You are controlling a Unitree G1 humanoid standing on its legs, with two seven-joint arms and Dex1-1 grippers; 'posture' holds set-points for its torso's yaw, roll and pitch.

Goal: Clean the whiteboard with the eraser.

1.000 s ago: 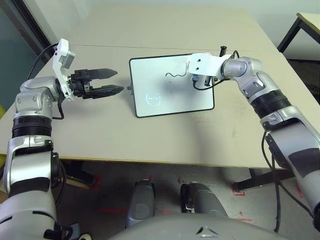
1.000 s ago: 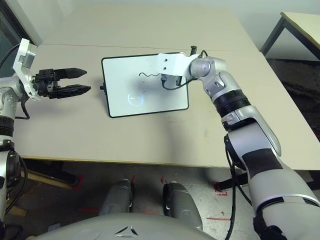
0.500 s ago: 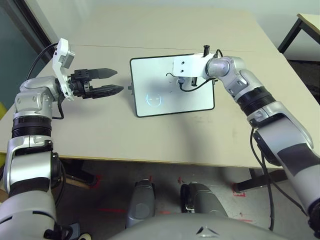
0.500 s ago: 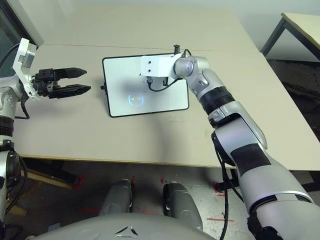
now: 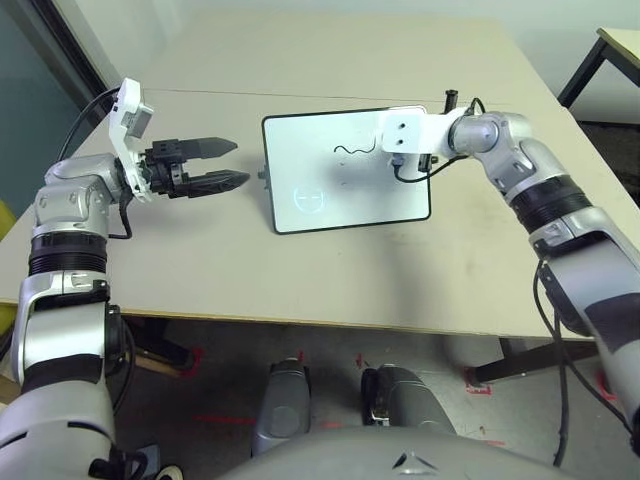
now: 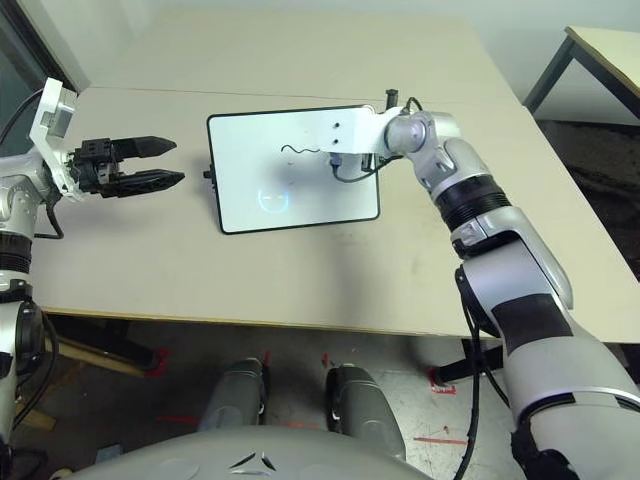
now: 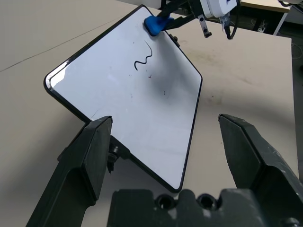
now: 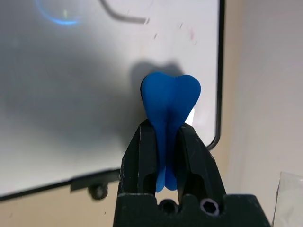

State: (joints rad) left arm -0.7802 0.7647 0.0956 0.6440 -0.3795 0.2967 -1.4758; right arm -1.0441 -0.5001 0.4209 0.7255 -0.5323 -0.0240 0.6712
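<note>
The whiteboard [image 5: 350, 195] is held up above the middle of the table, with a black squiggle [image 5: 352, 150] near its far edge and a faint blue circle [image 5: 311, 199] left of centre. My right gripper [image 8: 166, 130] is shut on the blue eraser [image 8: 170, 101], whose tip presses on the board's far right part, right of the squiggle. The left wrist view shows the eraser [image 7: 154, 23] at that far corner. Left of the board my left gripper [image 5: 225, 166] hovers open and holds nothing, its fingers pointing at the board's left edge.
The beige table [image 5: 250, 270] has bare surface all around the board. A grey knob [image 5: 259, 175] sticks out of the board's left edge. Another table [image 5: 620, 45] stands at the far right, beyond a gap of dark floor.
My right gripper swept left over the board with the eraser, onto the squiggle's right end, then came back right. The squiggle still shows. The left arm has stayed put.
</note>
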